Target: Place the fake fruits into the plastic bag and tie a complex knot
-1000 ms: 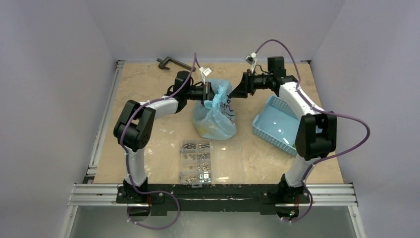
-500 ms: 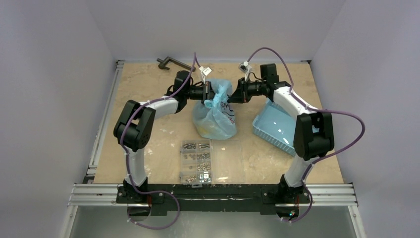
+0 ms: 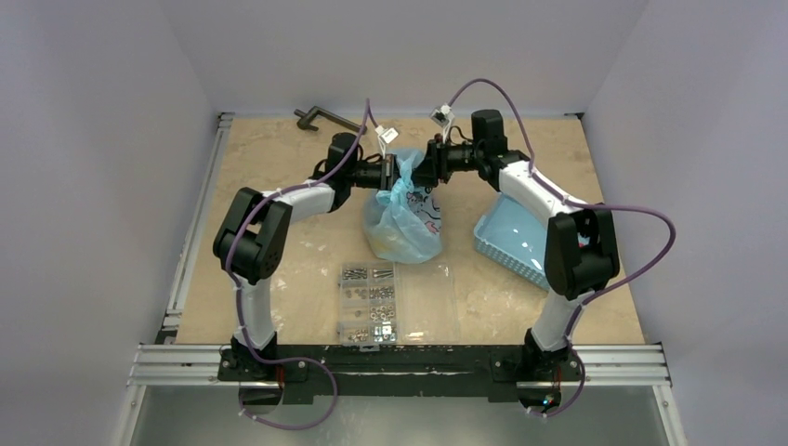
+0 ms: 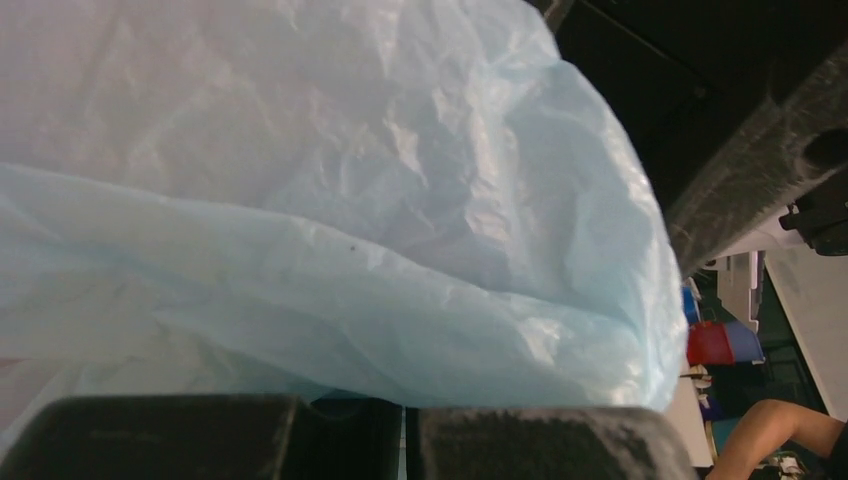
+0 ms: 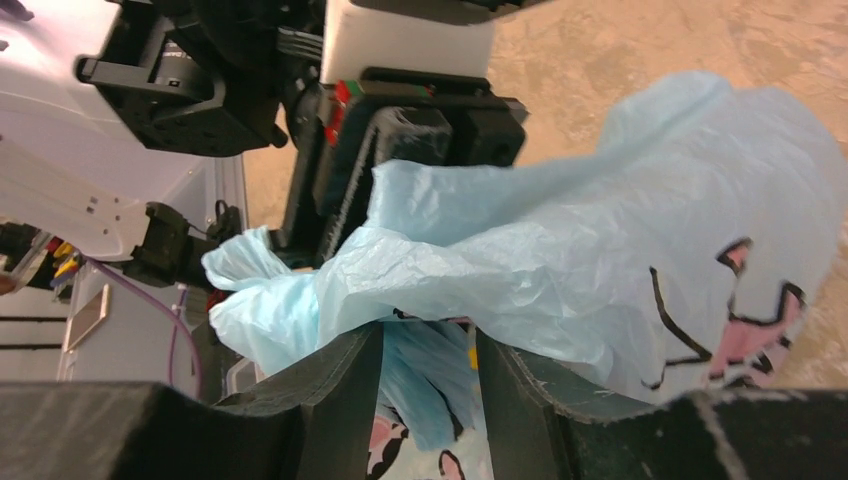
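Left claw (image 3: 398, 177): jaws closed tight, clamped on a fold of the plastic bag (image 3: 406, 228) near its top; pale blue film fills its wrist view.
Right claw (image 5: 428, 345): fingers partly apart, with loose bag plastic draped over them and sagging into the gap; no pinch shows.
Claws: face each other tip to tip, close together.
Plastic bag: its body hangs below both claws and rests on the table (image 3: 279, 186).
Bunched handle (image 3: 400, 193): just below the left claw's tips.
Blue basket (image 3: 513, 237): to the right of the right claw, beside its arm.
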Controlling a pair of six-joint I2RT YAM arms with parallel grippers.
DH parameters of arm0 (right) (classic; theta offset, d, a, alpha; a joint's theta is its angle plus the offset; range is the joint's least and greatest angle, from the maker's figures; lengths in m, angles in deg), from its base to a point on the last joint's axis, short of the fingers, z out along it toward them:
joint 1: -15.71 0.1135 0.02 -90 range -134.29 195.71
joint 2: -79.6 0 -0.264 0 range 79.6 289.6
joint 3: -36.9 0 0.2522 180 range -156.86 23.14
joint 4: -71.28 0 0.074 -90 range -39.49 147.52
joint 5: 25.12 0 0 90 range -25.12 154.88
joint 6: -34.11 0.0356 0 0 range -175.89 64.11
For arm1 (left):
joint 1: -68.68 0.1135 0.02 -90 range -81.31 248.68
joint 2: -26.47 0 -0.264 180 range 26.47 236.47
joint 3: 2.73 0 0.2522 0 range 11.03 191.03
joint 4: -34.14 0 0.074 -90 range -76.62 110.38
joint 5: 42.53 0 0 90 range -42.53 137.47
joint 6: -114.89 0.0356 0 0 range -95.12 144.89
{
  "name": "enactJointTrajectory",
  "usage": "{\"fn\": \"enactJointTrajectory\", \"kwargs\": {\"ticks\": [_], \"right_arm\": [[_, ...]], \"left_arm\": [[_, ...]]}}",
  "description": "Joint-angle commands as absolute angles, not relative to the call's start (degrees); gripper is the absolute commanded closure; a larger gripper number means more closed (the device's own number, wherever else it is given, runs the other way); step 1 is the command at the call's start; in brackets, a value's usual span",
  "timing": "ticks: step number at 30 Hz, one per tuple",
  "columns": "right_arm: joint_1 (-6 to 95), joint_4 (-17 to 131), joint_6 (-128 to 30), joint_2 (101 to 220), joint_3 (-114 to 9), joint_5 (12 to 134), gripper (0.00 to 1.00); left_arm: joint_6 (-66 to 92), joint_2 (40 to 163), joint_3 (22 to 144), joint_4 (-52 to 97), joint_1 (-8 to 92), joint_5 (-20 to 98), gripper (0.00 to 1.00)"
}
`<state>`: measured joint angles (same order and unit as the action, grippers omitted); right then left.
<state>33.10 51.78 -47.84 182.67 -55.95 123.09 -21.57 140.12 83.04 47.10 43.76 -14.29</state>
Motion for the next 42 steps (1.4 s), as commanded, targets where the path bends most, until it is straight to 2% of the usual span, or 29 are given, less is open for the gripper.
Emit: {"fn": "enactJointTrajectory", "kwargs": {"ticks": [1,5,11,20,28,33,39,42], "right_arm": [[34.8,54.8,-45.8,183.4,-59.4,126.8,0.58],[35.5,50.0,-50.1,183.8,-59.9,126.0,0.53],[33.6,34.1,-63.4,182.2,-60.1,127.5,0.48],[29.5,21.6,-74.2,182.2,-63.0,128.9,0.48],[29.7,31.8,-66.2,183.2,-61.6,129.3,0.54],[30.2,36.6,-61.7,183.8,-61.6,130.1,0.68],[30.7,33.2,-65.0,184.4,-62.4,130.2,0.8],[30.7,27.2,-69.7,184.9,-63.8,130.7,0.81]], "left_arm": [[-18.9,140.3,83.9,47.2,42.9,-14.5,1.0],[-19.2,140.9,84.7,47.3,42.8,-14.5,1.0],[-23.7,141.5,84.9,52.5,43.2,-15.6,1.0],[-25.3,142.2,85.0,54.6,43.3,-16.2,1.0],[-25.4,142.1,85.2,54.7,43.1,-16.5,1.0],[-25.5,142.2,85.3,55.1,42.9,-16.6,1.0],[-26.8,142.2,85.5,56.6,42.8,-16.5,1.0],[-26.9,142.0,85.3,56.7,42.9,-16.3,1.0]]}}
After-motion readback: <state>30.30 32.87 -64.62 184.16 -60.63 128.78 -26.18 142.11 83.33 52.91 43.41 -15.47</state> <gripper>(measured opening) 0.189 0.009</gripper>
